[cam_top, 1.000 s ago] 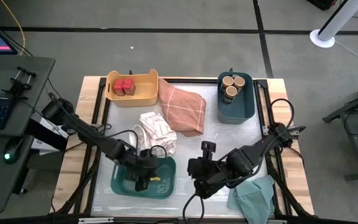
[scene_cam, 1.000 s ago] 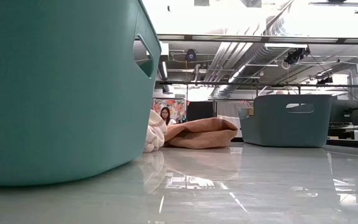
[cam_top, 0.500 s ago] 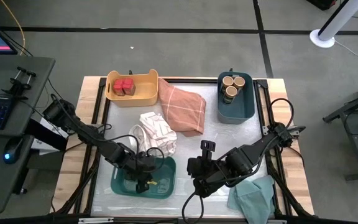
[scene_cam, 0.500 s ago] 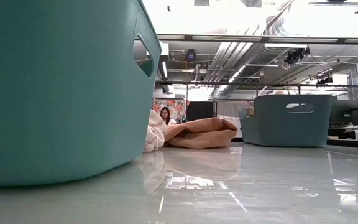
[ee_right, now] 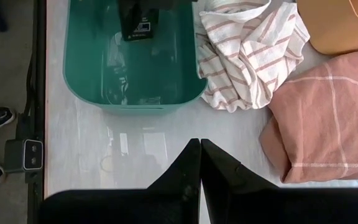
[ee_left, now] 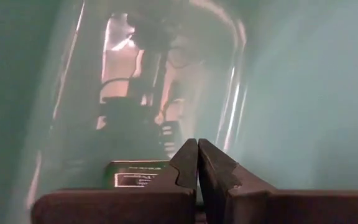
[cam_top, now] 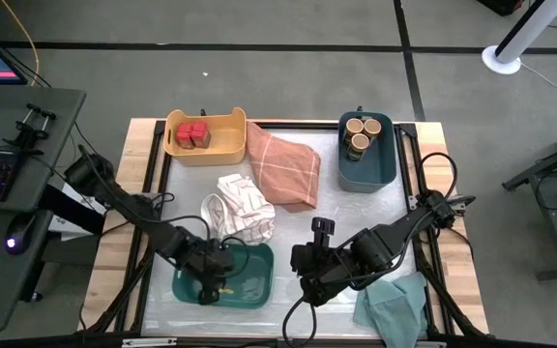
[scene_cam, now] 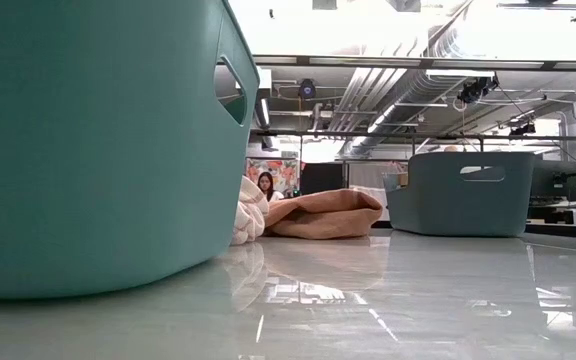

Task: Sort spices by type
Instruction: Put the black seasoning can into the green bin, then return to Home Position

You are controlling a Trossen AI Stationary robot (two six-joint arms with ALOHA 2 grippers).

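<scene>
Left claw (cam_top: 207,287) slid leftward in teal bin (cam_top: 259,288), clenched beside one black block (ee_left: 135,175).

table (cam_top: 327,208), three bins, three cloths

Bright overhd light; glare on table (scene_cam: 388,290); left wrist view dim, hazy, teal-tinted; rest sharp.

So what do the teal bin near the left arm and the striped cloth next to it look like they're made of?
The teal bin looks like glossy moulded plastic: smooth rounded walls, with reflections on its floor. The striped cloth looks like soft woven fabric, probably cotton, matte and crumpled into loose folds.
</scene>
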